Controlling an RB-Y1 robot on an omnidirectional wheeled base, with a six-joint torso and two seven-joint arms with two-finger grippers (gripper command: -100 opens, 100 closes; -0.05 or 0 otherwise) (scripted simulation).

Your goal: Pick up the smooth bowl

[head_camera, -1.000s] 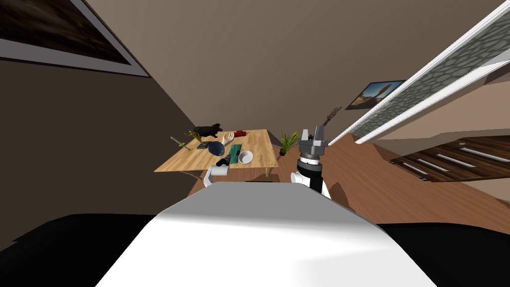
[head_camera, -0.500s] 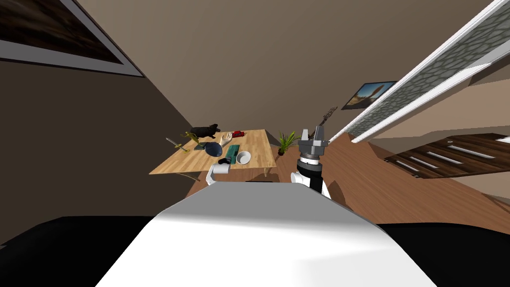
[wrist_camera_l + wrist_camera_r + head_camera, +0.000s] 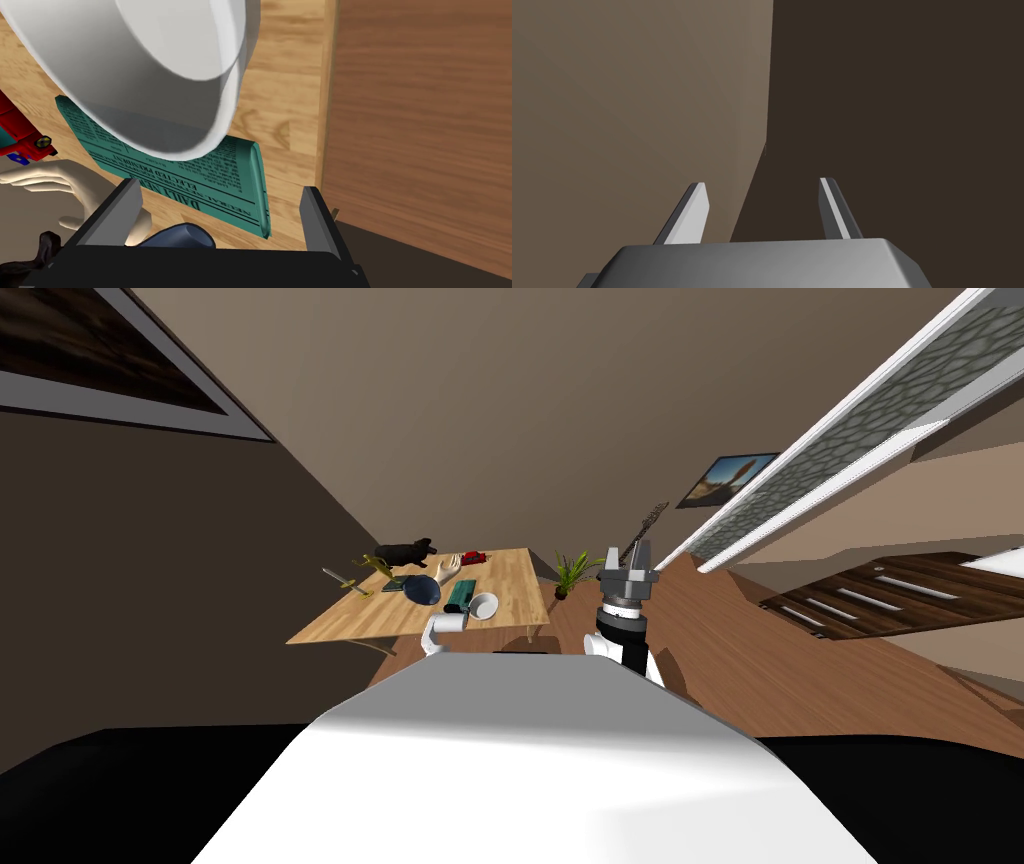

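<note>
A smooth white bowl (image 3: 483,606) stands near the front right corner of the wooden table (image 3: 520,578), beside a folded green newspaper (image 3: 461,591). In the left wrist view the bowl (image 3: 150,75) looms large just ahead of my left gripper (image 3: 217,210), partly over the newspaper (image 3: 210,180). The left fingers (image 3: 120,210) stand wide open with nothing between them. From the head camera the left gripper (image 3: 453,611) sits just left of the bowl. My right gripper (image 3: 627,560) is raised to the right of the table, open and empty (image 3: 762,210).
The table also holds a pale model hand (image 3: 60,185), a red toy (image 3: 20,135), a dark blue object (image 3: 422,587) and a black animal figure (image 3: 405,552). The table's edge (image 3: 327,100) drops to wooden floor (image 3: 425,125). A potted plant (image 3: 573,571) stands beyond.
The whole head view has shifted, so I have turned or moved a little; the table now sits further left. Both grippers keep their openings and the bowl stays on the table.
</note>
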